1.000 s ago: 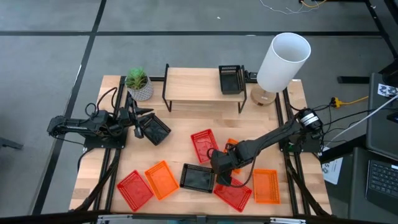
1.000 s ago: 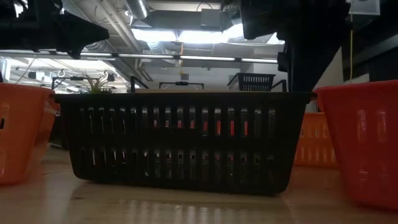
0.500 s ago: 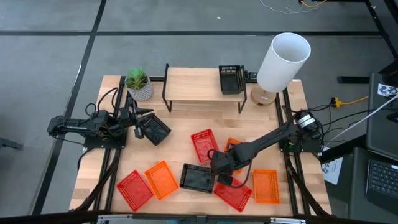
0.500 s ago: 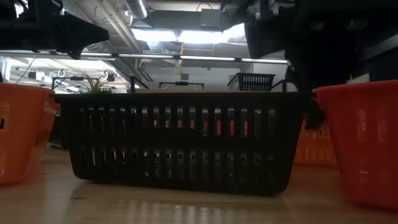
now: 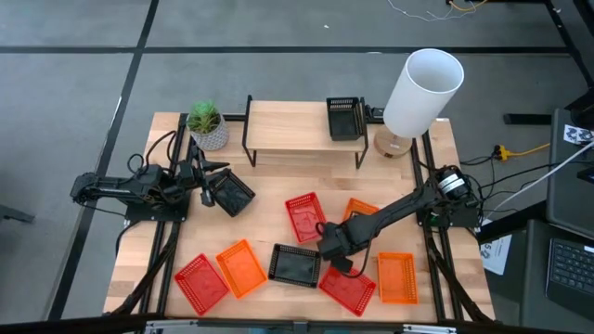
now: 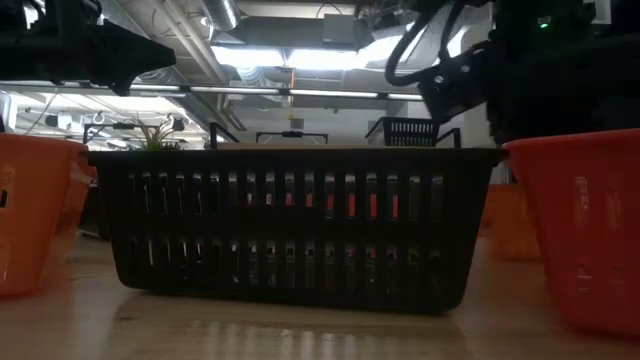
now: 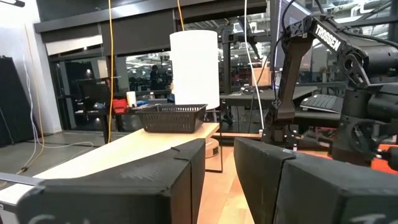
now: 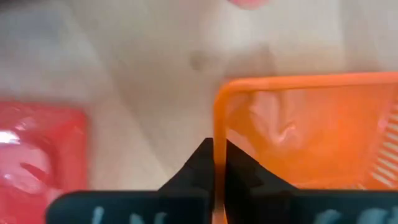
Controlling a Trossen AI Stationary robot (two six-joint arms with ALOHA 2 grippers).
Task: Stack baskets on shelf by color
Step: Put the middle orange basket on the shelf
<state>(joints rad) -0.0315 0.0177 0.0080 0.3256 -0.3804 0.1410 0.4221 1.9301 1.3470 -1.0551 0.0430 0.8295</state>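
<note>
A: Nearest the front edge of the counter (image 5: 139, 264), around six o'clock, what lies there?

B: A black basket (image 5: 295, 264), with a red basket (image 5: 200, 282) and an orange basket (image 5: 241, 267) toward seven o'clock, and another red basket (image 5: 349, 290) and orange basket (image 5: 397, 277) toward five.

A: And the right gripper (image 5: 336, 249)?

B: Just past the black one, its fingers pinched together on the rim of an orange basket (image 8: 311, 130) near the counter's middle.

A: The left gripper (image 5: 212, 190)?

B: At nine o'clock, empty above the table, near a black basket (image 5: 234, 195).

A: Farther back?

B: At twelve o'clock the shelf (image 5: 302, 130) carries one black basket (image 5: 344, 119) at its right end, beside a white lamp (image 5: 418, 93); a plant (image 5: 206, 123) stands at eleven.
</note>
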